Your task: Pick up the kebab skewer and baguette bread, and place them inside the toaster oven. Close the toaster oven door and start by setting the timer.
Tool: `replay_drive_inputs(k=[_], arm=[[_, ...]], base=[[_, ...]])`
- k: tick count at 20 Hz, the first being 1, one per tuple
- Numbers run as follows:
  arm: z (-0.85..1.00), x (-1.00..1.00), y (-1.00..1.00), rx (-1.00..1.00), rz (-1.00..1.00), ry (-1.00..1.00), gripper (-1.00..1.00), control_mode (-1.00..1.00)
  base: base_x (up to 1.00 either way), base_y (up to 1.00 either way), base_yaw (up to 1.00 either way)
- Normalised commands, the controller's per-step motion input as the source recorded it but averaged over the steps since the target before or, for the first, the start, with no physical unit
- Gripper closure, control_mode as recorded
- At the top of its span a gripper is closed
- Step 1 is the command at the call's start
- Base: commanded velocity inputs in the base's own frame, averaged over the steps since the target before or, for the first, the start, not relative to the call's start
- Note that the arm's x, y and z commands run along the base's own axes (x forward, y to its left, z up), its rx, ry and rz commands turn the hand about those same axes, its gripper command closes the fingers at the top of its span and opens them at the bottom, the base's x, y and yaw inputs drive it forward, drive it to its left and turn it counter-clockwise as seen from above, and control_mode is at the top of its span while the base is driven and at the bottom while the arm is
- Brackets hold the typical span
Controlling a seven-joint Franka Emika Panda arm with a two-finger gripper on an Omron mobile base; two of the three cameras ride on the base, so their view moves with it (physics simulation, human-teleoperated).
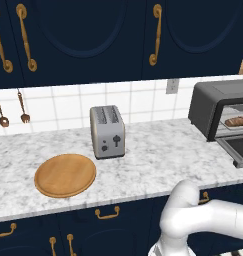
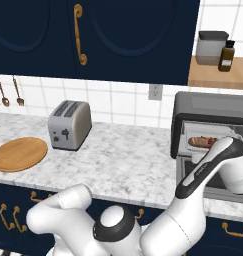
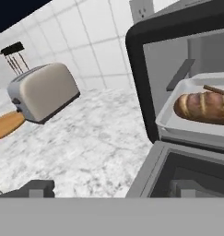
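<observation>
The dark grey toaster oven [image 1: 205,100] [image 2: 208,107] [image 3: 178,23] stands at the counter's right end. Its door [image 1: 237,148] [image 3: 150,170] hangs open, folded down flat in front. On the pale tray inside lies the golden-brown baguette bread [image 3: 203,108] [image 2: 200,141] [image 1: 238,121]. The kebab skewer [image 3: 217,89] shows as a thin brown stick just behind the loaf. My gripper [image 3: 111,189] hovers low over the left part of the open door, facing the oven mouth. It is open, its fingertips [image 3: 37,188] set wide apart with nothing between them.
A silver two-slot toaster [image 1: 108,131] [image 2: 69,125] [image 3: 42,92] stands mid-counter. A round wooden plate [image 1: 65,175] [image 2: 19,154] lies to its left. Utensils [image 1: 24,107] hang on the tiled wall. A shelf above the oven holds a canister [image 2: 212,47] and a bottle.
</observation>
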Motion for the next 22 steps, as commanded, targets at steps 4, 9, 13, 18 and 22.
replay_drive_inputs(k=[4, 9, 13, 18, 22], arm=[[-0.06, 0.00, 0.18, -0.23, -0.30, -0.11, -1.00, -1.00], [-0.26, 0.14, 0.46, -0.15, -0.34, -0.08, -1.00, -1.00], [-0.28, 0.34, 0.11, 0.04, -0.15, -0.07, -1.00, -1.00], [-0.13, 0.40, -0.01, 0.05, -0.01, -0.12, -1.00, -1.00], [-0.09, 0.25, -0.06, 0.00, 0.00, -0.11, -1.00, -1.00]], base=[[0.00, 0.00, 0.00], [0.00, 0.00, 0.00], [0.00, 0.00, 0.00], [0.00, 0.00, 0.00], [0.00, 0.00, 0.00]])
